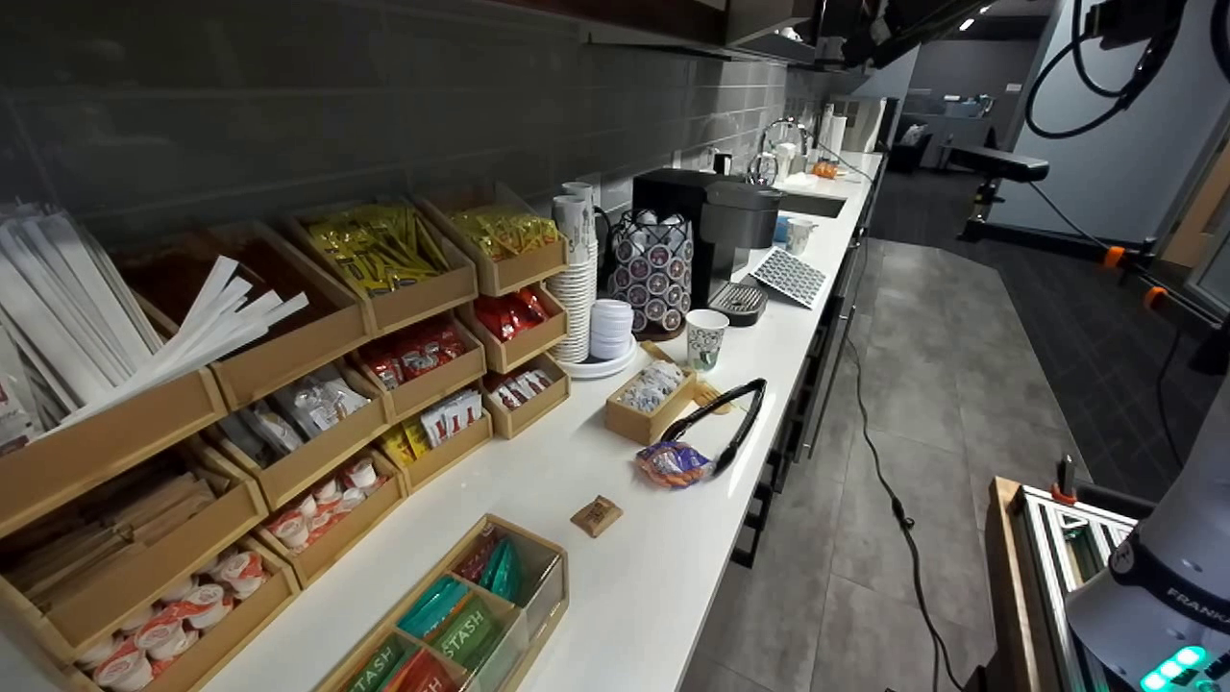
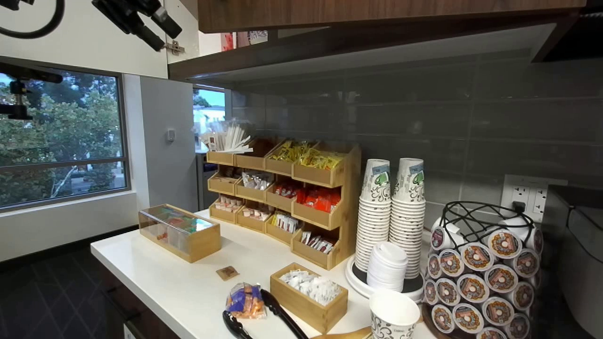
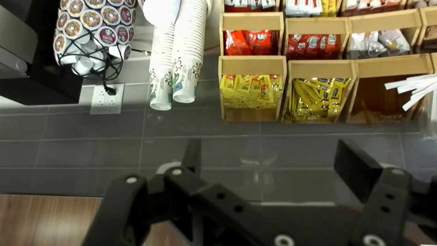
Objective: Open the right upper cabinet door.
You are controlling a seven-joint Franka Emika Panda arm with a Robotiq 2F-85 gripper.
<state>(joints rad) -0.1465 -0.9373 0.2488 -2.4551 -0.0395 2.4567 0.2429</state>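
The wood-faced right upper cabinet door (image 2: 391, 13) spans the top of an exterior view. Its lower edge stands apart from the cabinet bottom, widest at its left end, so it looks ajar. Cabinet contents show through the gap. In the wrist view a wood panel (image 3: 47, 218) lies at the lower left. My gripper (image 3: 275, 159) is open, with nothing between its fingers. In an exterior view the gripper (image 2: 166, 37) is at the upper left, left of the door's free edge and in front of the open cabinet. No door handle shows.
A white-faced left cabinet door (image 2: 94, 47) stands open with its hinge (image 2: 175, 47) near the gripper. Below, the counter (image 2: 155, 278) holds a condiment rack (image 2: 351, 202), cup stacks (image 2: 409, 221), a pod basket (image 2: 480, 282) and a coffee maker (image 1: 740, 207).
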